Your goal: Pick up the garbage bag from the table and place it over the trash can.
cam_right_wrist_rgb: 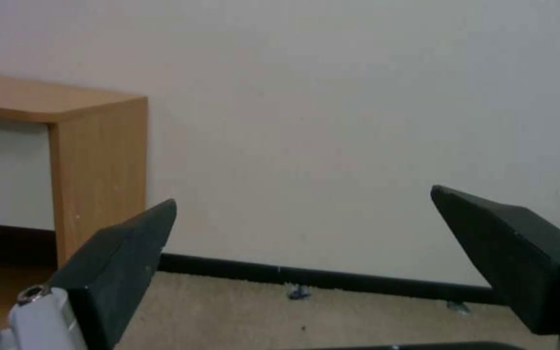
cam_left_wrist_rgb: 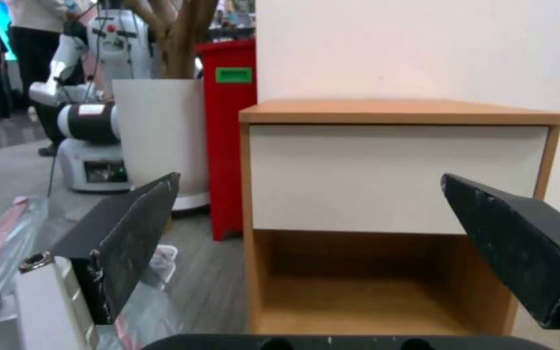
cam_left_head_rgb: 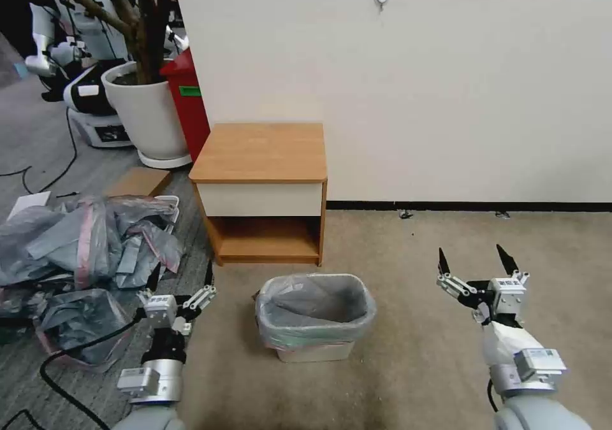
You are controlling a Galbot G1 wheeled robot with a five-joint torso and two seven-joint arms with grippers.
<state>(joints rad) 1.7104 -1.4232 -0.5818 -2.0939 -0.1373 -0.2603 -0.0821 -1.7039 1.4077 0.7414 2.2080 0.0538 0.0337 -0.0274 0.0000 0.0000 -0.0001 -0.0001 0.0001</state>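
Wooden light-brown nightstand table (cam_left_head_rgb: 258, 151) stands bare-topped; the thin grey translucent garbage bag (cam_left_head_rgb: 280, 331) already lines the small beige trash can (cam_left_head_rgb: 315, 351). Left gripper (cam_left_head_rgb: 180, 283) and right gripper (cam_left_head_rgb: 474, 259) hover spread, empty. Placement looks finished; nothing further needed.

The garbage bag (cam_left_head_rgb: 315, 302) is formed of thin, translucent grey plastic film, crinkled and faintly glossy. The trash can (cam_left_head_rgb: 315, 351) is moulded in smooth beige plastic. The nightstand table (cam_left_head_rgb: 260, 151) is finished in matt light-brown wood. The floor (cam_left_head_rgb: 408, 277) is covered in rough beige carpet.
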